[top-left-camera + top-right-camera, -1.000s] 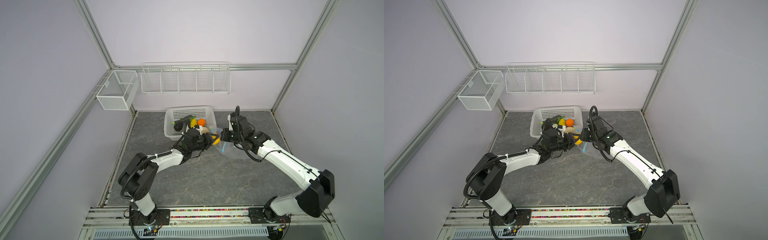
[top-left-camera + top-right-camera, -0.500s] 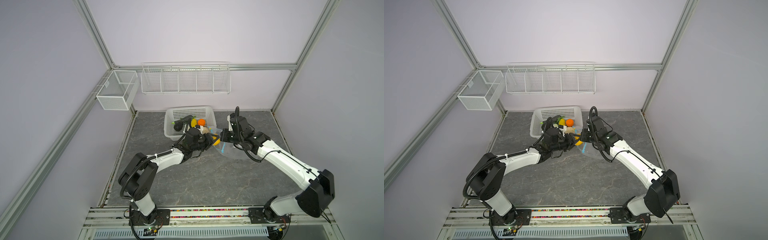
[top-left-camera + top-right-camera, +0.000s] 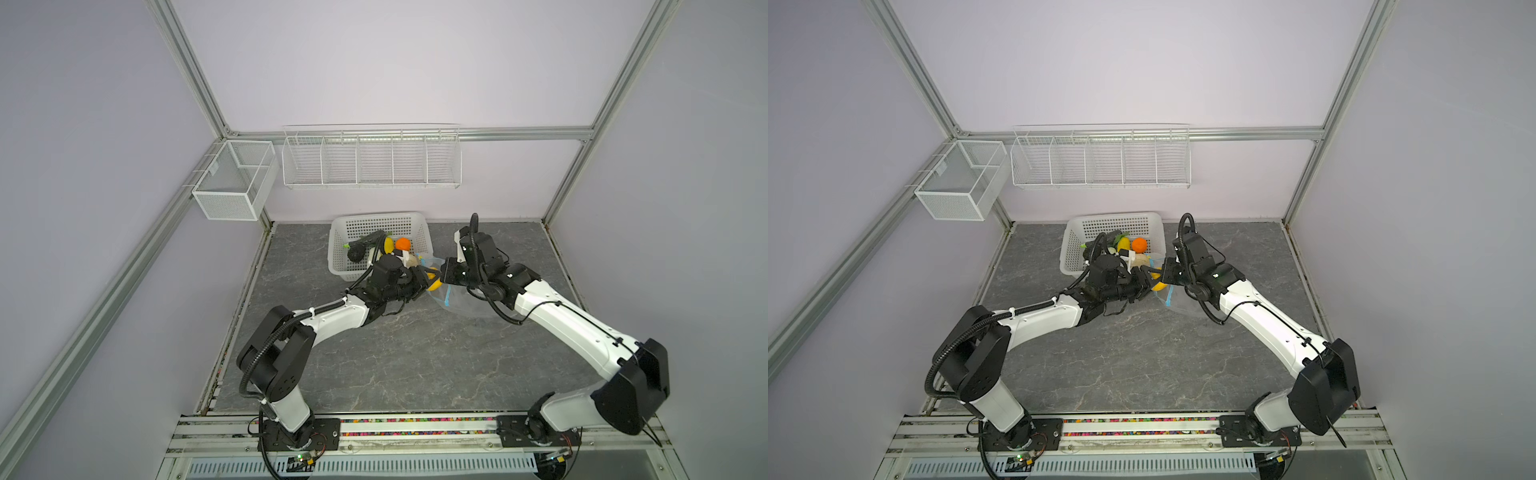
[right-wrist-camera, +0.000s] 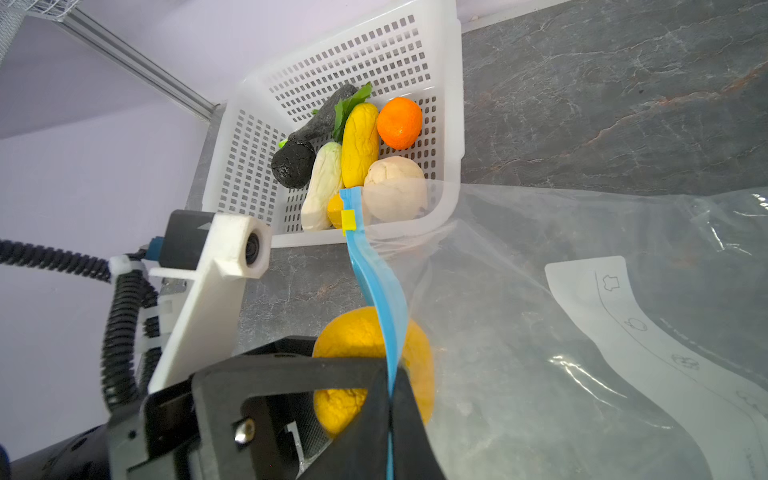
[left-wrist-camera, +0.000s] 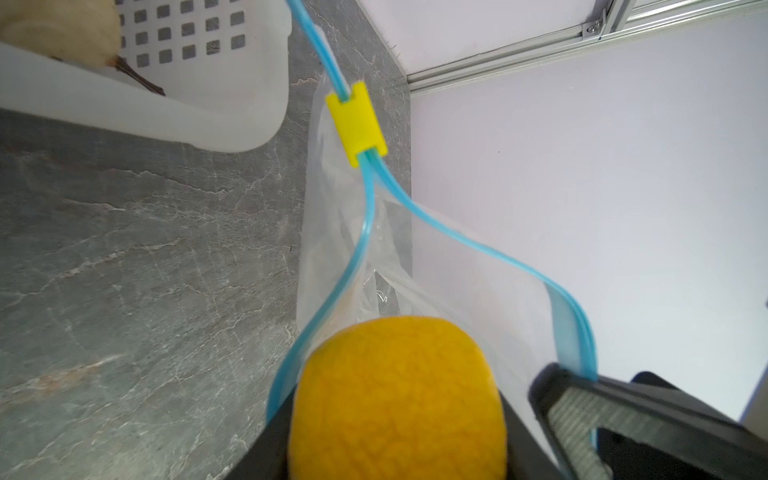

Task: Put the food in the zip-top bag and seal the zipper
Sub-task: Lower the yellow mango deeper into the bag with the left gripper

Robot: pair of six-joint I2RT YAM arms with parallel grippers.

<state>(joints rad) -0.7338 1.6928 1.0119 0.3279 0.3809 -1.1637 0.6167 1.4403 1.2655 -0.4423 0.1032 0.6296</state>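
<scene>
Far left, on the side wall: white mesh box (image 3: 232, 187). On the back wall: 5-bay wire rack (image 3: 372, 158).

Back of the grey marbled bench (image 3: 415, 353): white perforated basket (image 4: 374, 50). It holds 7 toy pieces:
- black round piece (image 4: 293, 162)
- dark elongated piece (image 4: 324, 116) with green leaves
- white vegetable (image 4: 322, 191)
- long yellow piece (image 4: 359, 145)
- mandarin (image 4: 399, 122)
- beige lump (image 4: 395, 187)
- small yellow piece (image 4: 334, 210), mostly hidden behind the zipper end

Left pincer (image 3: 428, 281): just beside the basket's near right corner, clenched on a yellow citrus fruit (image 5: 399, 399). The fruit fills the gap between both fingers.

Zip-top bag (image 4: 540, 374): clear and crinkled, lying on the bench right of the basket, with 1 corner up against the basket wall. Its white label (image 4: 623, 324) shows through the film.

Zipper (image 5: 361, 232): light blue. The yellow slider (image 5: 356, 124) sits near the basket end, and below it the strip parts into 2 tracks, so the mouth is open. In the left wrist view the citrus sits between those 2 tracks, at the mouth. How far it is inside, I cannot tell.

Right pincer (image 4: 390, 374): clamped tight on 1 zipper track and holding that edge of the mouth up off the bench, close beside the fruit. In both top views the 2 pincers nearly meet.
</scene>
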